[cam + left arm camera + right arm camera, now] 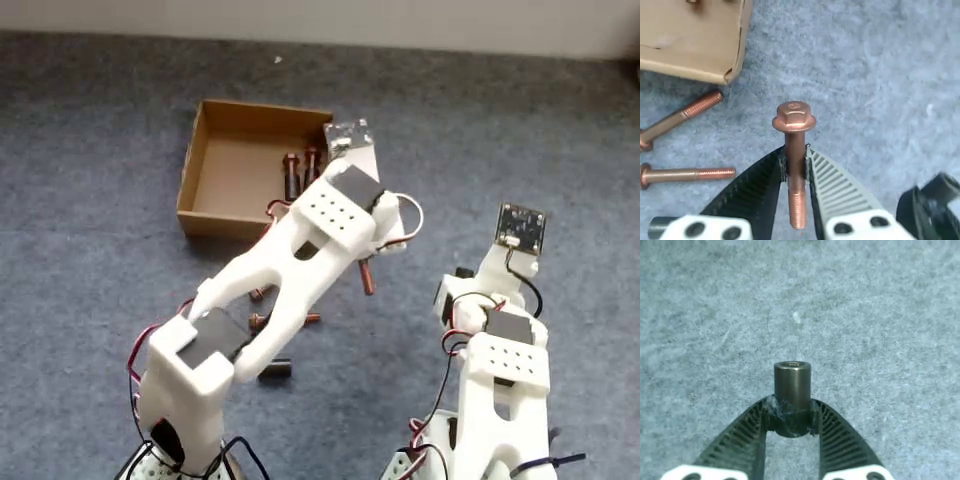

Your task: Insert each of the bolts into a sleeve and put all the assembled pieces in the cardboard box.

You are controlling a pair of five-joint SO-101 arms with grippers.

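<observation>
My left gripper [796, 152] is shut on the shank of a copper bolt [794, 119], held head away from the wrist above the carpet, just off the cardboard box's near right corner [732, 75]. In the high view that bolt [368, 276] hangs below the left arm beside the box [190, 185]. My right gripper [792, 407] is shut on a dark metal sleeve [792, 380], bore end pointing away, over bare carpet to the right. Two assembled bolts [298, 172] lie along the box's right side.
Two loose bolts [680, 116] [687, 174] lie on the grey carpet in front of the box, seen from above near the left arm [285, 320]. A spare dark sleeve [275, 369] lies closer to the arm bases. Open carpet stretches to the right.
</observation>
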